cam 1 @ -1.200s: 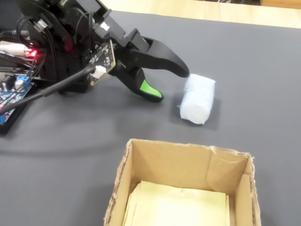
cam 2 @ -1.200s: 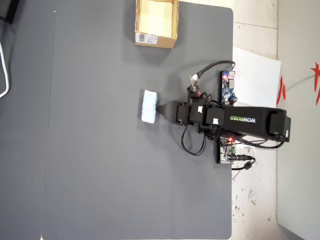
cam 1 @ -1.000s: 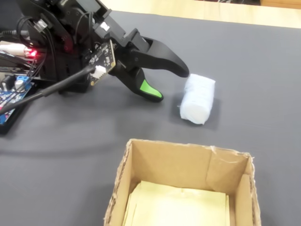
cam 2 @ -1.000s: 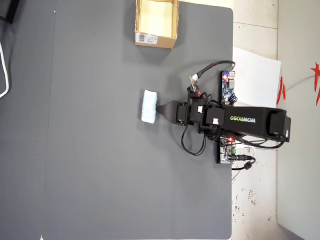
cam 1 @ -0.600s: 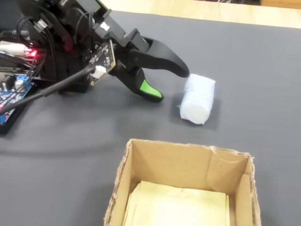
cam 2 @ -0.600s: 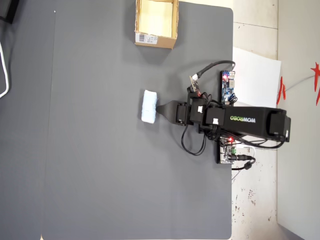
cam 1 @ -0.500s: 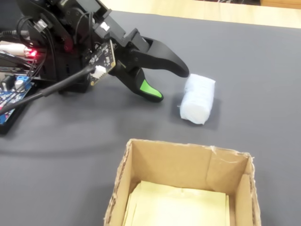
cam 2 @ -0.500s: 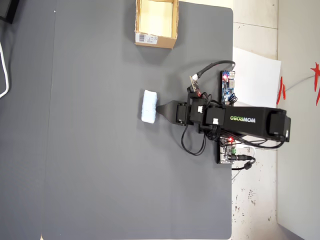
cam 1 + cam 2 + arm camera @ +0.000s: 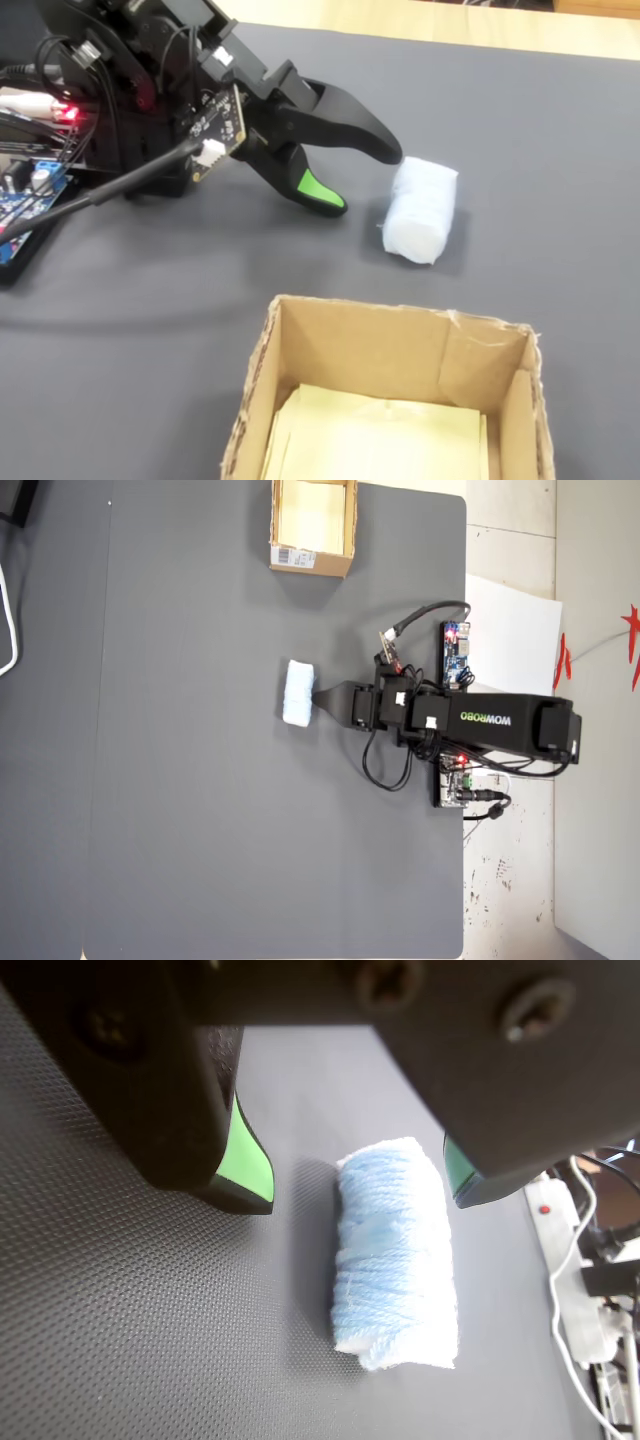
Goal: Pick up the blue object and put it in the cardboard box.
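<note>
On the dark mat (image 9: 120, 1340) in the wrist view, the blue object (image 9: 395, 1250) lies flat, a pale blue, fibrous little roll with a frayed white end nearest the bottom edge. The gripper (image 9: 360, 1195) hangs above it with its jaws spread wide: one green-padded tip sits clear to the left of the roll, the other just beside its upper right corner (whether it touches there cannot be told). A white power strip (image 9: 575, 1280) with cables shows at the right edge.

In the fixed view, the gripper (image 9: 365, 180) reaches in from the left, jaws parted, the upper black tip just beside the far end of the blue object (image 9: 422, 210) and the lower green-padded tip held low above the mat (image 9: 560, 150), apart from the roll. The cardboard box (image 9: 380, 345) stands open at the bottom of the frame, near the roll but not touching it, with a pale yellow inside. Circuit boards and wires sit at the left.

In the overhead view, the blue object (image 9: 298, 693) lies mid-mat, at the tip of the gripper (image 9: 322, 696), whose arm (image 9: 480, 720) stretches in from the right. The cardboard box (image 9: 313, 525) sits well apart at the top edge, a white label on its near side.
</note>
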`<move>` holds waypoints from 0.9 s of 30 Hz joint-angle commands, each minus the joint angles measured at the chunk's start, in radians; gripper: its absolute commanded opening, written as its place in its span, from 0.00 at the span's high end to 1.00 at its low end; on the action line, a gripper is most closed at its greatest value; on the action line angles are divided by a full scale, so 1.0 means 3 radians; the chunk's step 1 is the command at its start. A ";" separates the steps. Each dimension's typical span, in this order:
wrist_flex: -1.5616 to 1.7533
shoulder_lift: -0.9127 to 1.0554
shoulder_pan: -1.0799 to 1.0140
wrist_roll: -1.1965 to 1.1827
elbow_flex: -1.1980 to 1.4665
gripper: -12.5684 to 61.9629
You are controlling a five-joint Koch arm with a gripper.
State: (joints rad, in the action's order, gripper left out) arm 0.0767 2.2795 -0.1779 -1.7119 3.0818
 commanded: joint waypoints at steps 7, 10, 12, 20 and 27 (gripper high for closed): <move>-0.0138 0.0297 0.0015 -0.0102 0.0123 0.38; -0.0138 0.0297 0.0015 -0.0102 0.0123 0.38; -0.0138 0.0297 0.0015 -0.0102 0.0123 0.38; -0.0148 0.0297 0.0020 -0.0097 0.0123 0.38; -0.0133 0.0297 0.0020 -0.0133 0.0123 0.38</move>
State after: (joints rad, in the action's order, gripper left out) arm 0.0767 2.2795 -0.1779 -1.7119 3.0818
